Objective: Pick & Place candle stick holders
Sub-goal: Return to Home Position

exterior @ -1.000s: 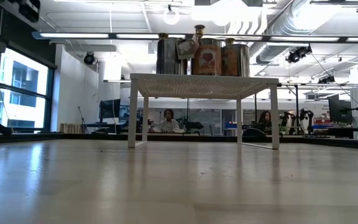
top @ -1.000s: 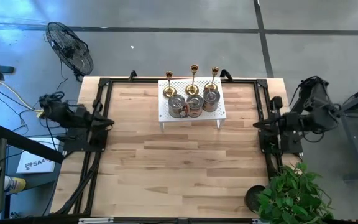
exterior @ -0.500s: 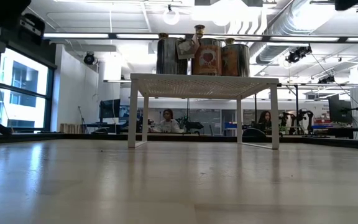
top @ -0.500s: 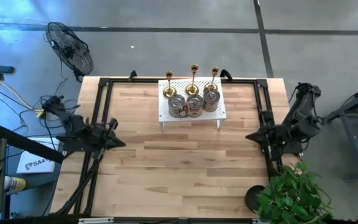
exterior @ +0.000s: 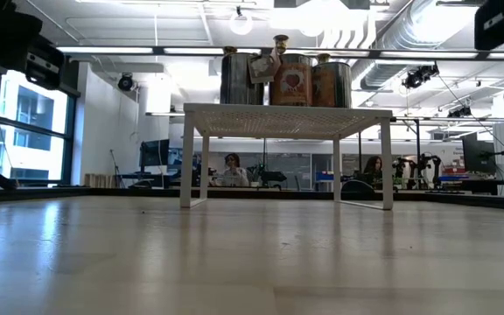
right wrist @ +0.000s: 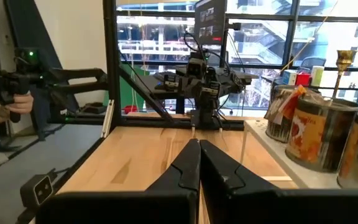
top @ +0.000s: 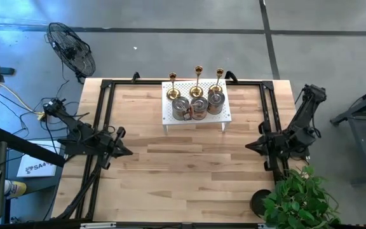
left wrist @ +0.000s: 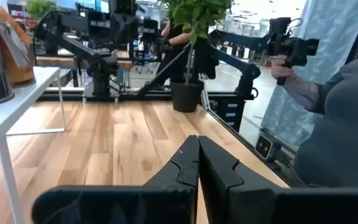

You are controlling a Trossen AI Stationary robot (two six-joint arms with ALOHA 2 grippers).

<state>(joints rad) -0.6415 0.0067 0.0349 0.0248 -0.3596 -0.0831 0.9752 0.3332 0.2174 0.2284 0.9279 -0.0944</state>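
- The light wooden table (top: 183,172) sits inside a black frame on a grey concrete floor. A black floor fan (top: 72,49) stands beyond its far left corner, and a green potted plant (top: 300,197) is at its near right corner.
- The white perforated metal rack (top: 168,114) stands at the middle of the table's far edge. It carries three slim shiny gold candlesticks (top: 198,79) in the back row and three squat labelled metal cans (top: 199,107) close together in front.
- The left gripper (top: 127,152) hovers over the table's left side and the right gripper (top: 249,145) over its right side, both well apart from the rack. Each wrist view shows its fingers pressed together, holding nothing.
- The low view shows the room behind: tall windows, ceiling ducts and a seated person (exterior: 232,168), seen under the rack.
- Only the wrist views show a person's hand (left wrist: 283,67) gripping a dark handheld device beside the table.
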